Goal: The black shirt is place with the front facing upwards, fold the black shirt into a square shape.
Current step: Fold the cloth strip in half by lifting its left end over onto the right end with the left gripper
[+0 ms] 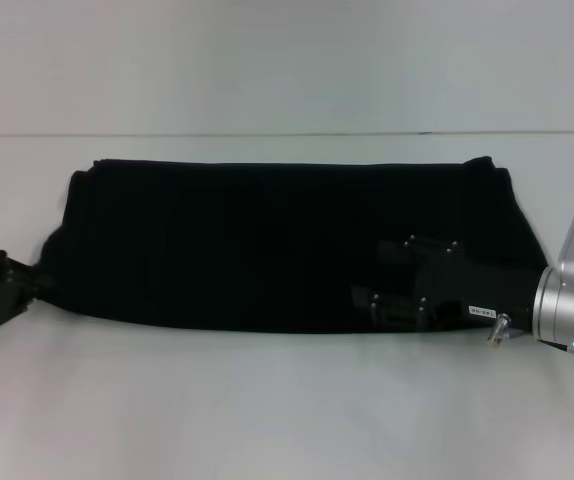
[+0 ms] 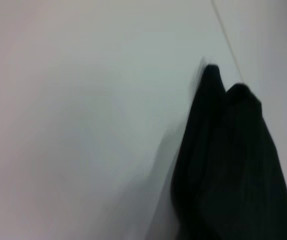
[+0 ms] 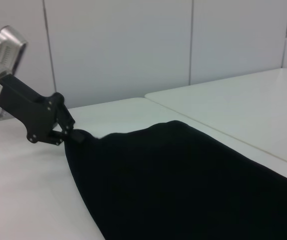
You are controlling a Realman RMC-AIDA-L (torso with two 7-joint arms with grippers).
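Note:
The black shirt (image 1: pixel 267 240) lies on the white table as a long band, folded lengthwise, with no lettering showing. At the band's left end, my left gripper (image 1: pixel 33 288) pinches the near corner. The right wrist view shows that gripper (image 3: pixel 69 134) shut on the cloth's tip, with the shirt (image 3: pixel 183 185) stretching away from it. My right gripper (image 1: pixel 367 300) hovers low over the right near part of the shirt, black against black. The left wrist view shows only a folded end of the shirt (image 2: pixel 228 165) on the table.
The white table (image 1: pixel 287 410) runs wide in front of the shirt, and its back edge (image 1: pixel 287 134) is a little behind the shirt. A second white table (image 3: pixel 243 95) adjoins on one side. Pale wall panels stand behind.

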